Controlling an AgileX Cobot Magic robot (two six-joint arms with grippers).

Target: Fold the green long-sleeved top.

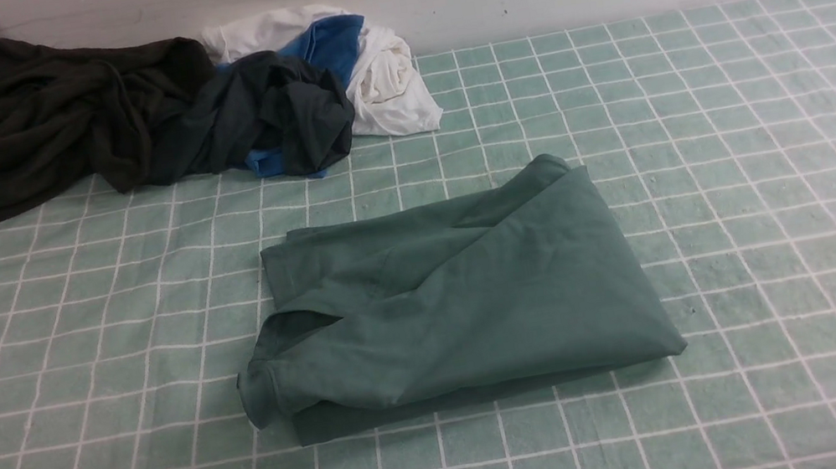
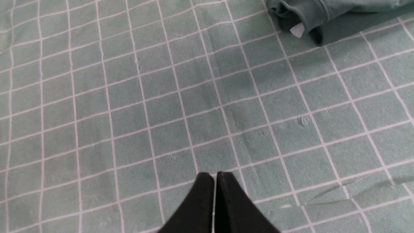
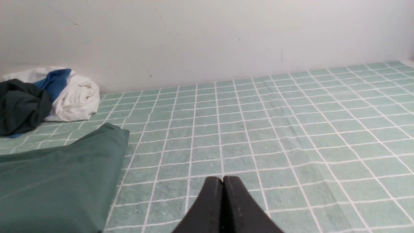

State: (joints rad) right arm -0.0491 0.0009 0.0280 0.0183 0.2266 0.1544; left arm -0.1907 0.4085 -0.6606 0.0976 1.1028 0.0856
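Front view faces wall; wrist views low over tablecloth, all sharing green top.

even soft light, faint shadows, sharp focus, no glare

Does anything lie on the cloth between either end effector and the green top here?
Nothing visible does. Only bare checked tablecloth separates the shut left end effector from the green long-sleeved top, and the same holds for the shut right end effector. The pile of other clothes sits off at the far left by the wall.
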